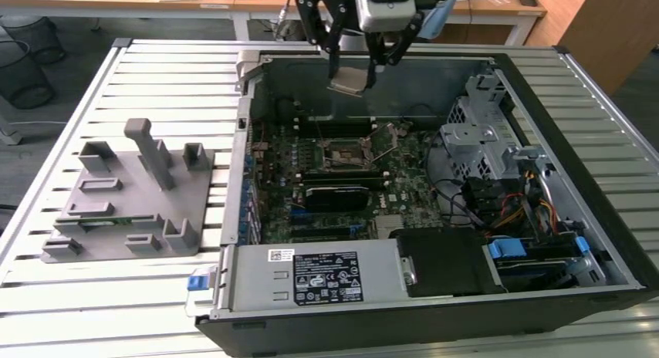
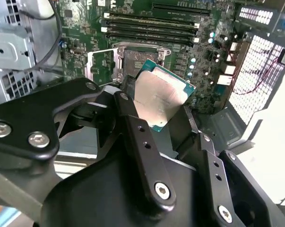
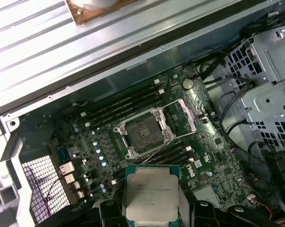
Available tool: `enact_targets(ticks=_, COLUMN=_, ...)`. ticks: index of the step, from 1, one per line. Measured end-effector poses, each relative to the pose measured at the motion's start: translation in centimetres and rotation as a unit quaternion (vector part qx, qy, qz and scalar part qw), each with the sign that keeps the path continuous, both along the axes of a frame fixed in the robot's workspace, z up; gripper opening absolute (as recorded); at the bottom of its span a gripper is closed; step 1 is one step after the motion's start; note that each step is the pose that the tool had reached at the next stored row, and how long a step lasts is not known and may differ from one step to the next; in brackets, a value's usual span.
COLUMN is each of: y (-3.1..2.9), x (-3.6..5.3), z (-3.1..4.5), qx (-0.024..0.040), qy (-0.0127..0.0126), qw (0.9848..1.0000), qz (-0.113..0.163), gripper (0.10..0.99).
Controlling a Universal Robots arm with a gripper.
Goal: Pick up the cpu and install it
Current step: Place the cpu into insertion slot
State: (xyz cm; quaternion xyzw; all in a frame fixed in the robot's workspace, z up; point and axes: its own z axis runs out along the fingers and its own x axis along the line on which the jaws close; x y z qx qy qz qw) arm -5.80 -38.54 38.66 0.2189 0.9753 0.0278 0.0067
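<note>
Slatted table (image 1: 113, 300) w/ grey fixture tray (image 1: 129, 211), open PC case (image 1: 433, 327)

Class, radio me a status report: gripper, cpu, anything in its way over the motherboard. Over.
Gripper shut on the cpu, held tilted above the motherboard. Socket open, bare, frame lifted. Nothing seen between cpu and socket.

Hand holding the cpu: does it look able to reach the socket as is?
Likely yes: the hand holds the cpu above the open case, the socket lies bare, frame swung open, nothing between them.
</note>
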Motion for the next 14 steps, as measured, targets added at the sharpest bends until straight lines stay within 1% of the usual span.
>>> enact_targets(ticks=3, y=0.0, x=0.0, z=-0.04, qx=-0.0001, qy=-0.0001, qw=0.9997, qz=-0.025, gripper=0.529)
enact_targets(ticks=7, y=0.0, x=0.0, z=-0.08, qx=-0.0006, qy=-0.0003, qw=0.9985, qz=-0.055, gripper=0.529)
enact_targets(ticks=10, y=0.0, x=0.0, z=-0.11, qx=-0.001, qy=-0.0004, qw=0.997, qz=-0.078, gripper=0.529)
enact_targets(ticks=14, y=0.0, x=0.0, z=-0.14, qx=-0.0019, qy=-0.0006, qw=0.9941, qz=-0.108, gripper=0.529)
